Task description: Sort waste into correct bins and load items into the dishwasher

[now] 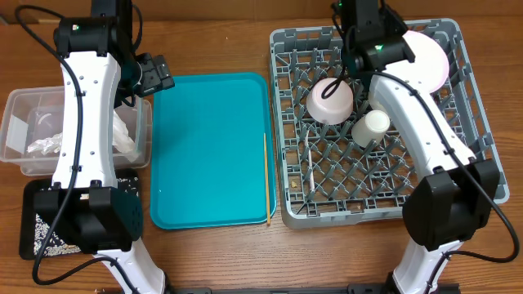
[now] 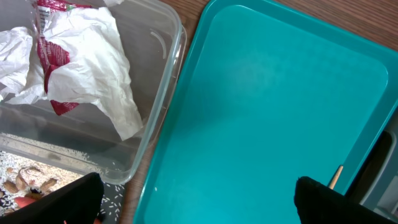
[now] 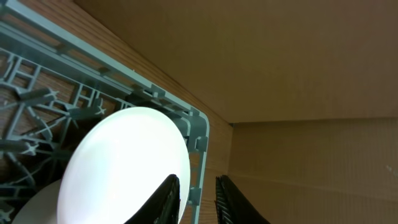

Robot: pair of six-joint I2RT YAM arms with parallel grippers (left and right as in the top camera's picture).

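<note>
My right gripper (image 3: 198, 190) stands over the far edge of the grey dishwasher rack (image 1: 286, 122), jaws a narrow gap apart. The rim of an upright pale pink plate (image 3: 124, 162) lies at its left finger, not pinched. In the rack sit the plate (image 1: 429, 53), a pink bowl (image 1: 329, 100), a white cup (image 1: 372, 126) and a white fork (image 1: 312, 175). My left gripper (image 2: 198, 183) hangs wide open and empty over the left edge of the teal tray (image 2: 267, 112). The chopstick (image 1: 266, 175) lies along the tray's right side.
The clear tub (image 2: 168, 81) at the left holds crumpled white paper (image 2: 93, 68) and a red-and-white wrapper (image 2: 53, 56). In front of it the black tray (image 1: 33, 229) carries rice grains (image 2: 115, 199) and beige scraps (image 2: 25, 180). A brown wall rises behind the rack.
</note>
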